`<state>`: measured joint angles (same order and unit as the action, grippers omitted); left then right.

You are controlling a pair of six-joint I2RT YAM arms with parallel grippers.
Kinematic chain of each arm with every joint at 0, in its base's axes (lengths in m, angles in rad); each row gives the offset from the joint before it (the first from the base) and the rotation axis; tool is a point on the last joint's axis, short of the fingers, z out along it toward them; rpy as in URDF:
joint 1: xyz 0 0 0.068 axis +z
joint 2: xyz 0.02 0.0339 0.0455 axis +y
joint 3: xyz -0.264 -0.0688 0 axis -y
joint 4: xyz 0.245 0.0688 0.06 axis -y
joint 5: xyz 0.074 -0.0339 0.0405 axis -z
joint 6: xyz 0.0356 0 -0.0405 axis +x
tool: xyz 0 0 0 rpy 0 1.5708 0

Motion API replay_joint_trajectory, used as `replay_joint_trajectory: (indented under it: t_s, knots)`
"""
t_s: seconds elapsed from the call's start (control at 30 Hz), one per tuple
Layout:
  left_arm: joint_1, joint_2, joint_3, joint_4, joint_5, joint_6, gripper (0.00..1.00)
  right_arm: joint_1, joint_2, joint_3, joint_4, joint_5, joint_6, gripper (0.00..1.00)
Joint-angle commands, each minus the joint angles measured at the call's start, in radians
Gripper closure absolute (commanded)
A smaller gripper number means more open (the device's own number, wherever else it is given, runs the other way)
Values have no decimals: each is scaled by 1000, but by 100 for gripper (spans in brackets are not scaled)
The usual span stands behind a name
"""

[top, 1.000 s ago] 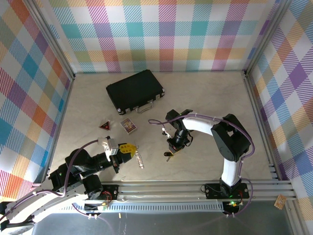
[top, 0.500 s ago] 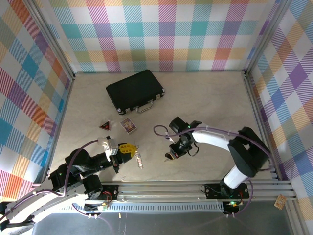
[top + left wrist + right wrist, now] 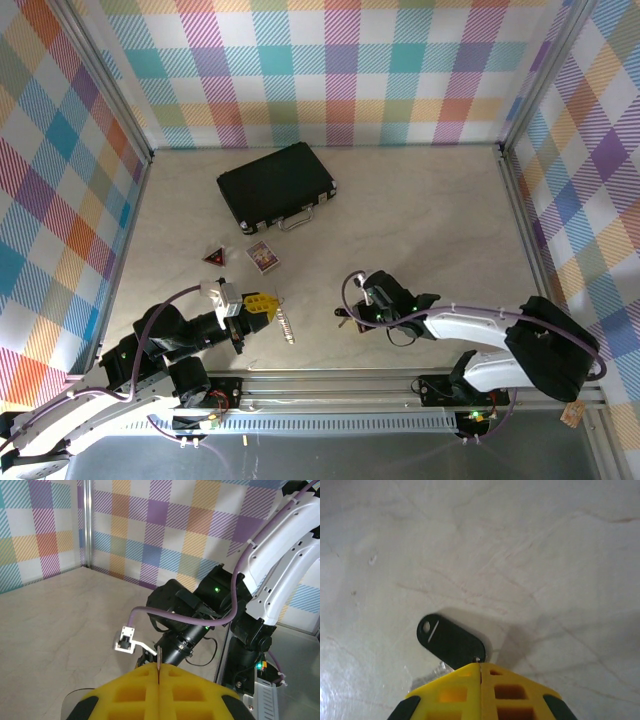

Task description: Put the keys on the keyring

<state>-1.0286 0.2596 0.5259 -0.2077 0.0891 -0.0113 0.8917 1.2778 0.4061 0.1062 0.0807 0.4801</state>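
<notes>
Two robot arms are working over a pale marbled desk [image 3: 420, 220], with a black case [image 3: 277, 186] lying toward its far side. The right arm [image 3: 470, 325] is stretching low across the desk, nearer the camera than the case and to the right of it. The left arm [image 3: 170, 340] is reaching in from the near left corner, well short of the case.

A small printed box [image 3: 263, 256] is sitting just in front of the case, and a red triangle [image 3: 213, 257] is lying a little left of that box. A silvery ridged metal piece [image 3: 288, 327] is hanging farther from the case, from the left end effector's fingertips.

The right end effector [image 3: 480, 666] is pressing its yellow fingers together on one end of a black key fob [image 3: 449, 641], which is casting a shadow on the desk, well in front of the case. The left end effector's fingers are pinching a thin metal sliver [image 3: 158, 661] that is standing up from their seam.
</notes>
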Motion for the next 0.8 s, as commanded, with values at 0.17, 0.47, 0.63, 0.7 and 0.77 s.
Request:
replay_joint_trajectory:
  t_s: [0.17, 0.47, 0.63, 0.7, 0.77]
  knots:
    - [7, 0, 14, 34, 3, -7, 100, 7, -1, -81, 275, 24, 20, 100]
    - [7, 1, 13, 39, -2, 0, 100, 9, -71, -109, 163, 24, 74, 100]
    - [6, -3, 14, 37, 6, 2, 100, 9, -139, -106, 57, 34, 93, 92]
    - [6, -6, 12, 37, 5, 0, 100, 9, -175, -94, -9, 40, 91, 81]
    - [7, -7, 11, 39, 5, -1, 100, 9, -220, -80, -79, 45, 85, 70]
